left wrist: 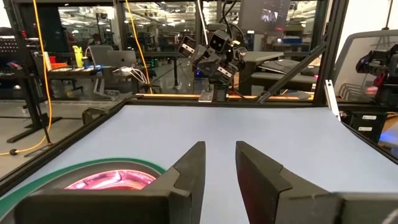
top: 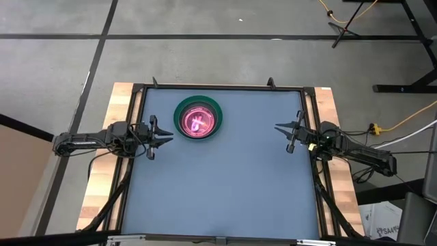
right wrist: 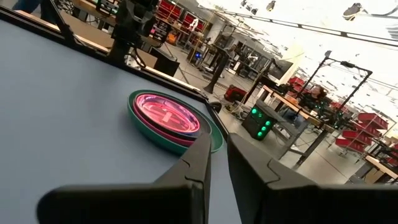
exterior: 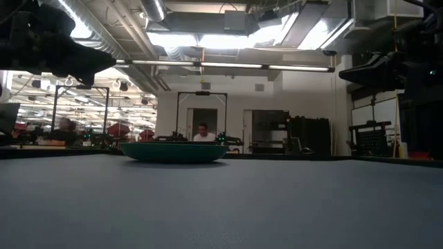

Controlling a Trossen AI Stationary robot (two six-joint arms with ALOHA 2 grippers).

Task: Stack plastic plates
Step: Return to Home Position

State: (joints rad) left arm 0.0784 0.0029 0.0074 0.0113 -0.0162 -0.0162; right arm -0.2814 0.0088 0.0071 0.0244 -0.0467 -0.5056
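plastic plates (top: 197, 119) sit as one nested stack on the desk (top: 225, 191), in its far half and left of its middle. the wide dark green plate (top: 179, 108) is the bottom one and holds all the rest inside its rim; a glowing pink plate (top: 198, 124) lies on top. how many plates lie between them cannot be told.

the high view shows pink ringed by dark, then by green. the right wrist view sees the stack from the side, with pink and dark rims (right wrist: 166, 116) above a deep pink band (right wrist: 149, 132), and the green rim (right wrist: 214, 138) reaching out wider than both. the low view gives only the green plate's shallow outline (exterior: 173, 152), with the inner plates hidden behind it and a person (exterior: 202, 133) in the room beyond the desk.

the stack lies flat with its hollow side up; being round, it has no long axis.

the left tool (top: 169, 139) hangs by the desk's left edge, its fingers (left wrist: 189, 171) a narrow gap apart and holding nothing. the right tool (top: 280, 128) hangs by the desk's right edge, its fingers (right wrist: 193, 158) also narrowly parted and empty.
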